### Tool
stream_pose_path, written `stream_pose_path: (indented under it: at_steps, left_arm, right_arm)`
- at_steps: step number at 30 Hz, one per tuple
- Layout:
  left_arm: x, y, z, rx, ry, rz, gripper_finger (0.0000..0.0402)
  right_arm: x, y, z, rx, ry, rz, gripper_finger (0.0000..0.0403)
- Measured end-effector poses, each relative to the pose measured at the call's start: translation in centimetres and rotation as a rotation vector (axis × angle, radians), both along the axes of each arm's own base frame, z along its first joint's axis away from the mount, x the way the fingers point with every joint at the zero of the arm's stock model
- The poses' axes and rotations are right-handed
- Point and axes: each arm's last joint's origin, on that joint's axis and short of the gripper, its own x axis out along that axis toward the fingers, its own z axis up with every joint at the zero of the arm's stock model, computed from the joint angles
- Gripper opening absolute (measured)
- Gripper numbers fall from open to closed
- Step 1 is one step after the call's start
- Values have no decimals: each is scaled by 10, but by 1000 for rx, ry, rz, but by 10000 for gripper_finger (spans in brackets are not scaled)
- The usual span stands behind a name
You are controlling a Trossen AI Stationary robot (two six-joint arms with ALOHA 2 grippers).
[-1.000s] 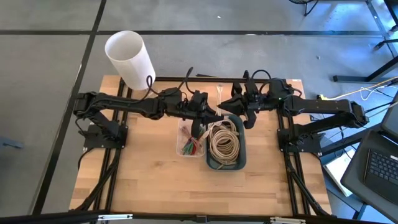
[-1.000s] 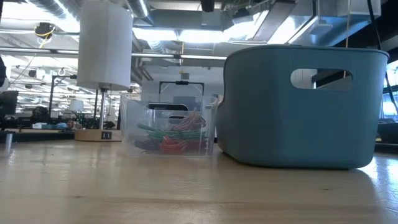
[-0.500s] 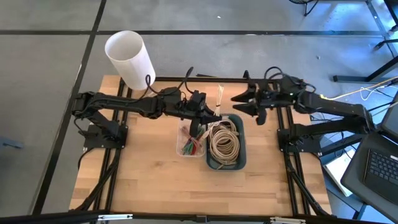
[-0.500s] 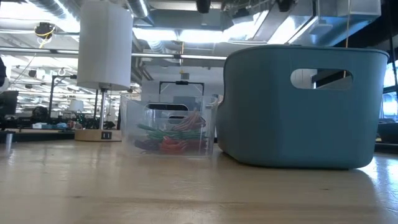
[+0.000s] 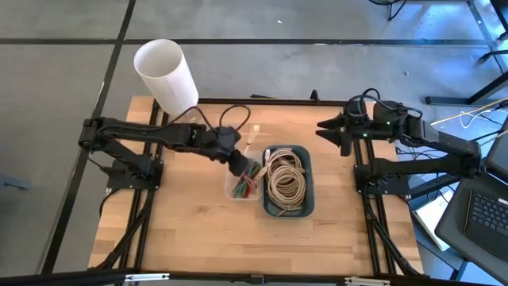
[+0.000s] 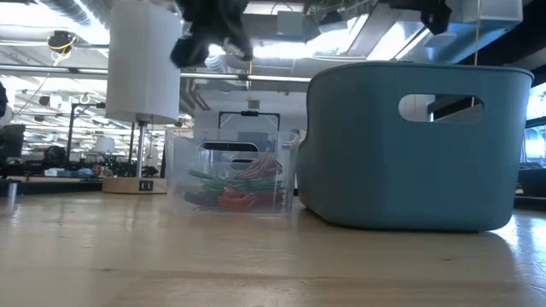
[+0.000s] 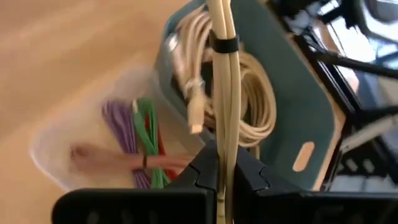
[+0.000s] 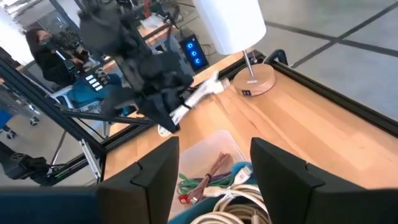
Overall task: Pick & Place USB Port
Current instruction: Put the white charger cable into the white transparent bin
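Near the frame centre, the left gripper (image 5: 238,164) clamps the bundled beige USB cable (image 7: 221,74) above the clear plastic box (image 5: 242,184), probably to drop it there, while the right gripper (image 5: 337,132), fingers spread, waits upper right.

It was a robotics lab: exposed silver ceiling ducts (image 6: 256,64) ran across the upper frame above cluttered equipment benches (image 6: 51,166) at left.

A large blue-grey bin (image 6: 414,145) with a slot handle stands on the wooden bench (image 6: 256,264), touching or just beside a clear plastic box (image 6: 232,170) of coloured cables (image 6: 235,183) — green, red, purple. Behind the box rises a white cylindrical lamp (image 6: 143,64) on a wooden base. A dark arm part (image 6: 209,30) — blurred — hangs above the box.
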Motion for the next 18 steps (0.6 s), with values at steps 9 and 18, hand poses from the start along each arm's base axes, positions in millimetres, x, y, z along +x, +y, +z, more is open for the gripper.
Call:
stream_pose_path:
  at_steps: [9,18]
  left_arm:
    - [-4,-17,-53,-223,-8,158,7]
    - [-4,-34,-96,-307,-9,191,7]
  right_arm:
    - [4,-1,-2,-1,21,1,196]
    - [4,-1,-6,-17,64,9,196]
